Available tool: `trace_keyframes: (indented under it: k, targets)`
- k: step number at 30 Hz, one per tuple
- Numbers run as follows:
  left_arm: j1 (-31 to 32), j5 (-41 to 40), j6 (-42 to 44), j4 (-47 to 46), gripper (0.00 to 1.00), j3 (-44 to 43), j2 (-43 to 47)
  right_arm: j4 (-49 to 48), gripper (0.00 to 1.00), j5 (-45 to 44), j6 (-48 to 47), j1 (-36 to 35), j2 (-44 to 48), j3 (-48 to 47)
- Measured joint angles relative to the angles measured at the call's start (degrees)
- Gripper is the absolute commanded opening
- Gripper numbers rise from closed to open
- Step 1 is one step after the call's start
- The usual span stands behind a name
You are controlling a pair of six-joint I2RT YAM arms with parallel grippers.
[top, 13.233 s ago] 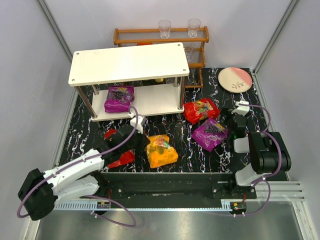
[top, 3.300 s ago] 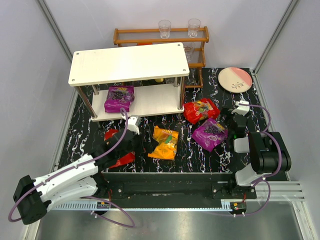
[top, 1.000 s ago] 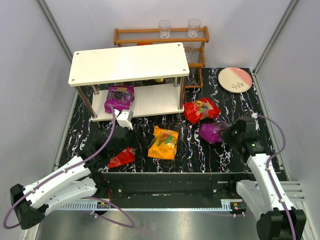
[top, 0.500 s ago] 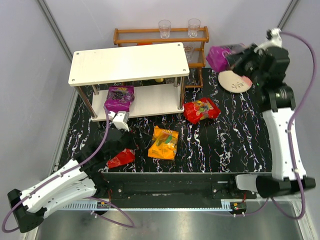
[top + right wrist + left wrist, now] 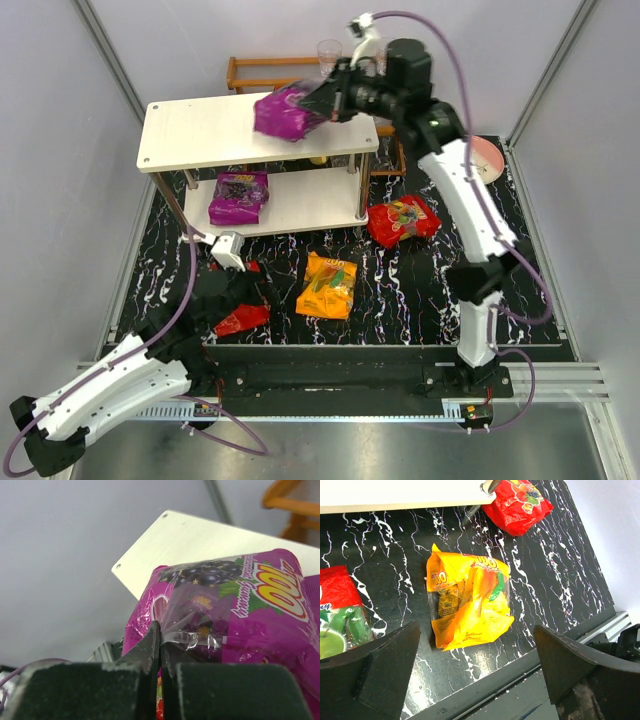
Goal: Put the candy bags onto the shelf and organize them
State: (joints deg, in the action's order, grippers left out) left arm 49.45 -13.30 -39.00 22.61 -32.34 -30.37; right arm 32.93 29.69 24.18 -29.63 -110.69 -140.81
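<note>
The right claw has swung across from above the plate at the far right corner, and now hangs over the top board of the white shelf, carrying the purple bag with it; the left claw has drawn back a little toward its base; the bags on the worktop lie as they did.

The right claw's fingers are pinched tight on a fold of clear film at the bag's near edge, seen plainly from its wrist; the bag juts out ahead of the fingertips with its grape picture up, and the top board lies beyond and beneath it; whether bag and board touch I cannot tell.

The left claw is spread wide and holds nothing; the orange bag lies flat on the worktop below the gap between its fingers; a red bag lies beside its left finger; the other red bag lies further ahead and to its right, past a shelf leg.

A second purple bag lies on the lower board, ahead of the left claw.
</note>
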Motion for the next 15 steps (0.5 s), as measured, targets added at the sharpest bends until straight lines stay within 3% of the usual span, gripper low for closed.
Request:
trace_keyframes:
  k: [7, 15]
  targets:
    - [0.0, -0.7, -1.0, 1.4, 0.99, 1.0, 2.6, -2.2, 0.00, 7.8, 1.7, -4.7, -16.9, -11.8]
    - [0.0, -1.3, -2.1, 1.9, 0.99, 2.9, 4.3, -11.6, 0.00, 17.0, 7.1, -5.0, -22.4, -14.2]
